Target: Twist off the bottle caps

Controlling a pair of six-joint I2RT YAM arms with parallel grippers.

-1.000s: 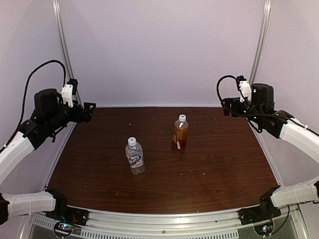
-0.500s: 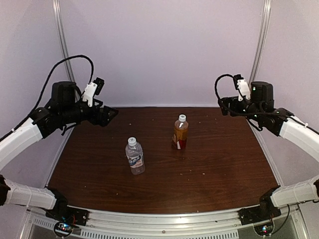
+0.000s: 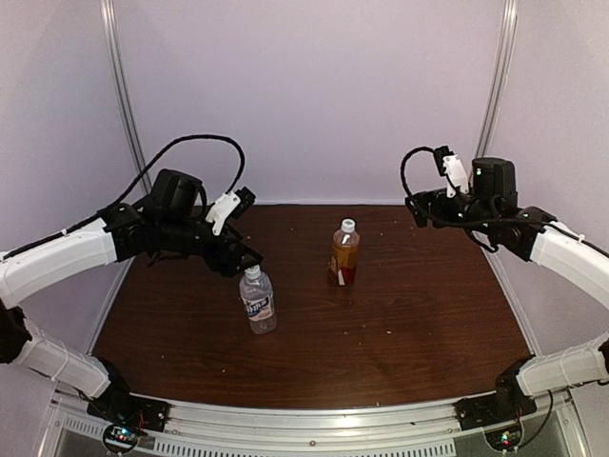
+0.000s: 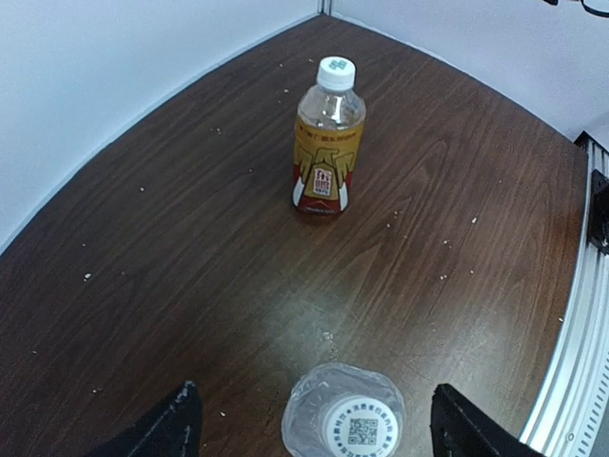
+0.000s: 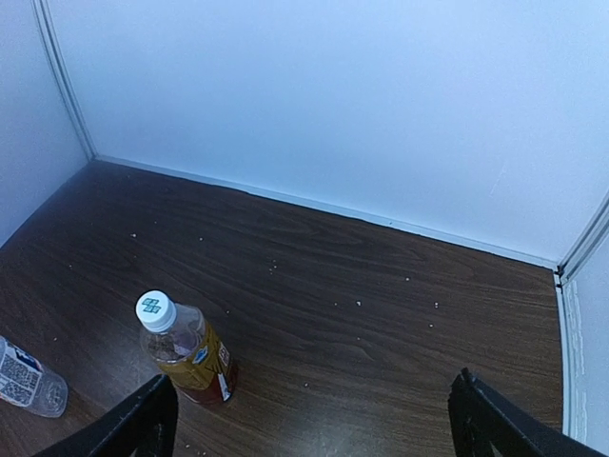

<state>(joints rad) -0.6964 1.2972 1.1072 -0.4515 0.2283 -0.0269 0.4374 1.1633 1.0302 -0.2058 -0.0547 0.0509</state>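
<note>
Crumb-speckled dark brown wood-grain bench (image 3: 419,314) sitting inside pale lilac walls (image 3: 314,86). Left of centre, clear plastic bottle of colourless liquid (image 3: 259,307) standing; amber-liquid bottle (image 3: 343,257) standing farther back, well apart; round white screw caps (image 3: 348,226) on both. Above clear bottle's cap, left gripper (image 3: 244,257) hovering, fingers (image 4: 176,424) spread, not touching. At far right, right gripper (image 3: 416,208) hanging, spread, empty.

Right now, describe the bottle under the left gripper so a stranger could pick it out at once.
On the dark wooden table, two bottles stand upright near the middle. The clear bottle is the nearer, left one, just below the left gripper. Unlike the amber bottle with its red-yellow label, it holds colourless liquid behind a white-blue label.
</note>
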